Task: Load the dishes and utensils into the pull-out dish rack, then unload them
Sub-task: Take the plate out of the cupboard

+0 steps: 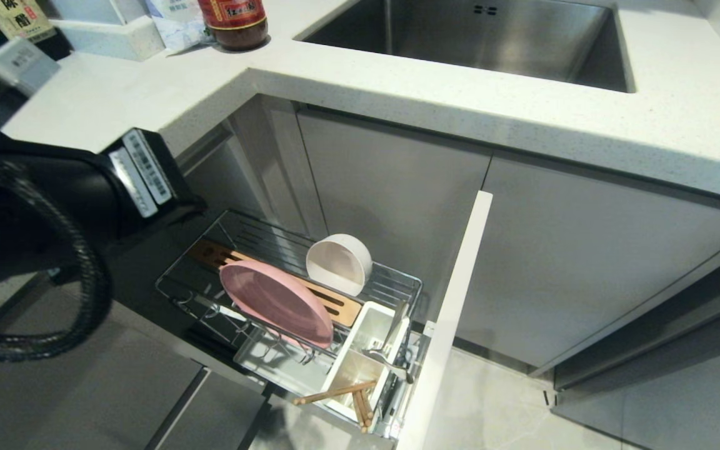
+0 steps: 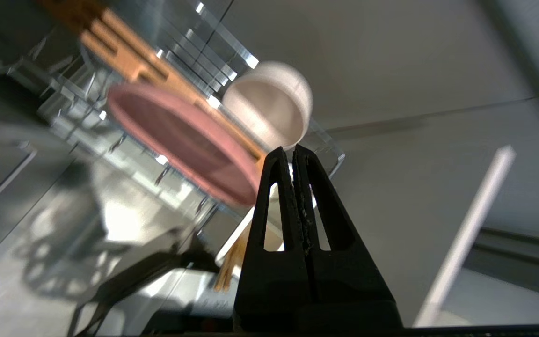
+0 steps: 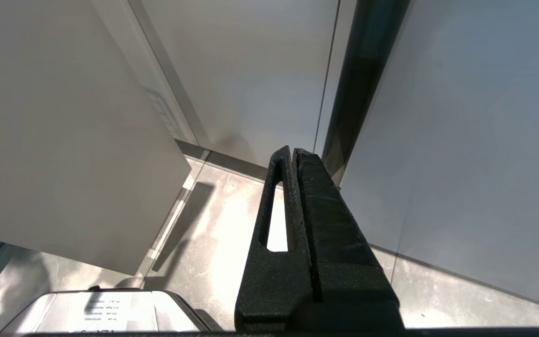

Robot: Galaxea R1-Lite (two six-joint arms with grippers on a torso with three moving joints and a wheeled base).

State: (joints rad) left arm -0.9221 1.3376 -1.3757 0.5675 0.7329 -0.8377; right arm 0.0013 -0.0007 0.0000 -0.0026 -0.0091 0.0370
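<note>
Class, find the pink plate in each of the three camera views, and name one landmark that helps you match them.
Head view: pink plate stands on edge in the rack, lower centre-left.
Left wrist view: plate lies centre-left, beyond the shut left gripper.
Right wrist view: not in it.
Shared landmark: the white bowl beside the plate.

I see a pale-pink plate (image 1: 275, 302) and a cream-white bowl (image 1: 339, 263) in the chrome wire rack (image 1: 391, 288), whose front panel (image 1: 454, 312) is white. The slotted strip (image 1: 335, 304) is warm brown wood, the utensil cup (image 1: 360, 350) white, the chopsticks (image 1: 341, 394) light brown, the fork (image 1: 391, 359) silver. Both my grippers (image 2: 293, 150) (image 3: 293, 152) are matte black. The countertop (image 1: 522, 106) is white with fine speckles, the cabinet doors (image 1: 585, 250) grey.
</note>
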